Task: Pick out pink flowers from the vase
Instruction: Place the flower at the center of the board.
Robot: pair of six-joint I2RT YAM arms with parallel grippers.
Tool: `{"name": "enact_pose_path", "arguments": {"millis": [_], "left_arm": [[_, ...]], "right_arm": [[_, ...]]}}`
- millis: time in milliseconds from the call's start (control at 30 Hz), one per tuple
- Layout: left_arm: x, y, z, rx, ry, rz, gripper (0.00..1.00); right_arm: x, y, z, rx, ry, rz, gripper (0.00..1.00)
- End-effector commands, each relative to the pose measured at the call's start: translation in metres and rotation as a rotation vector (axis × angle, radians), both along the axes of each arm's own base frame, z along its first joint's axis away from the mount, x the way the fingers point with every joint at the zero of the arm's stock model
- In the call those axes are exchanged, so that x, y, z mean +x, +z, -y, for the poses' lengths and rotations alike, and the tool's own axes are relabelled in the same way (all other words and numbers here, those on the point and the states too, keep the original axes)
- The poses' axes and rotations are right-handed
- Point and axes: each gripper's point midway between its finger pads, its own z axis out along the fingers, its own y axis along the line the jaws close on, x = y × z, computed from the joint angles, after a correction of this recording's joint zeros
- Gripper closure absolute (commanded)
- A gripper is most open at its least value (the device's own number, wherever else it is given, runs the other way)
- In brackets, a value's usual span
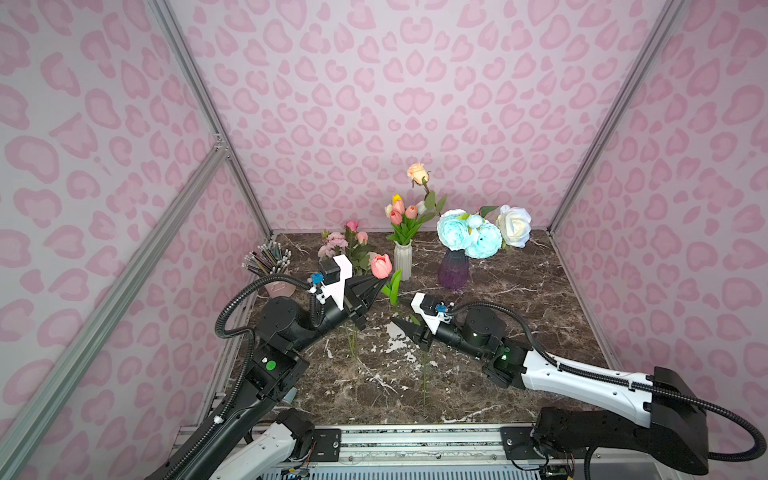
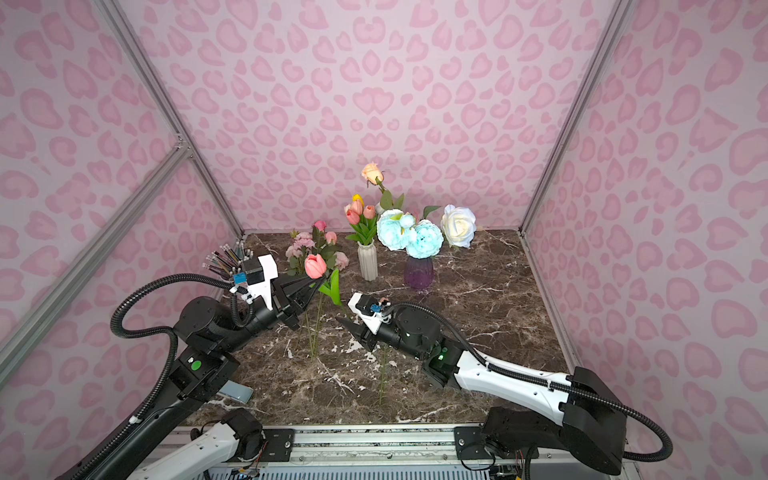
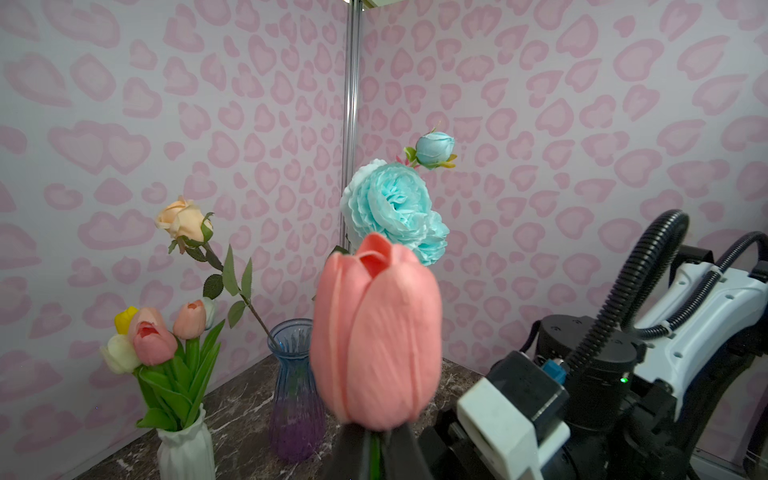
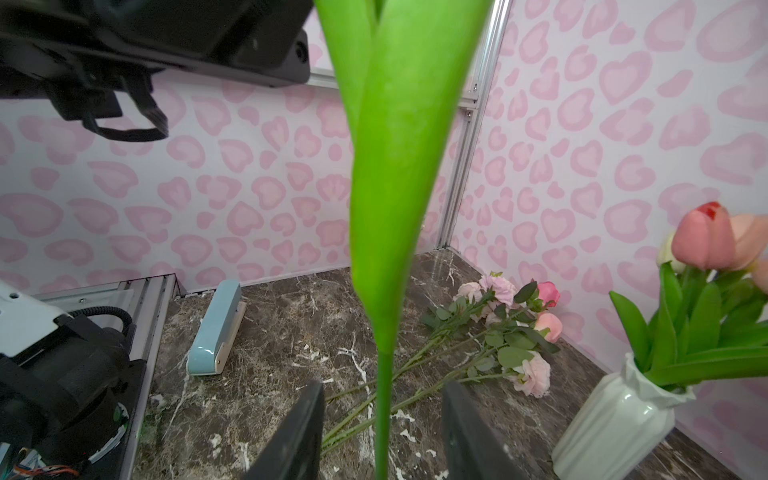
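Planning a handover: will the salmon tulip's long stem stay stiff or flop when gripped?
Probably fairly stiff: the left pincer holds the salmon tulip high up, yet the stem runs straight through the open right pincer. Likely light, given that thin stem. Its smooth surface might slip when gripped.

Light: even and soft, seemingly from overhead (no lamp in view).
Shadows: faint on the marble table.
Glare: pale sheen at the table's far corner, right wrist view.
Focus: pink tulip slightly soft; green leaf blurred.
Edges: wide-angle stretch in both top views.
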Motion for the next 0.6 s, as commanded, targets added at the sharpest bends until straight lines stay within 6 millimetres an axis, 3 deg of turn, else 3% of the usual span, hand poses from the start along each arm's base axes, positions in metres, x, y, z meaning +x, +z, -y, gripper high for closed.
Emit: {"name": "enact_pose_path", "arguments": {"millis": [0,233,333,433,567], "left_arm": [[-0.010,0.010,0.000,-0.025,-0.034,0.042,0.96],[-0.013,0.005,0.001,-0.008,-0.034,0.042,0.98],[-0.014,0.004,0.002,-0.009,-0.046,0.025,0.92],[-0.017,0.000,0.006,0.012,-0.078,0.011,0.76],[-0.009,-0.025,0.006,0.077,-0.042,-0.061,0.58]], "right_arm": [[0.004,-0.006,-0.003,-0.023,-0.009,-0.020,0.60],[0.003,-0.009,-0.004,-0.022,-0.002,-0.051,0.98],[0.005,-0.006,-0.001,0.000,-0.027,-0.077,1.00],[0.008,-0.004,0.006,0.011,-0.061,-0.115,1.00],[0.013,-0.011,0.023,0.000,-0.154,-0.236,1.00]]}}
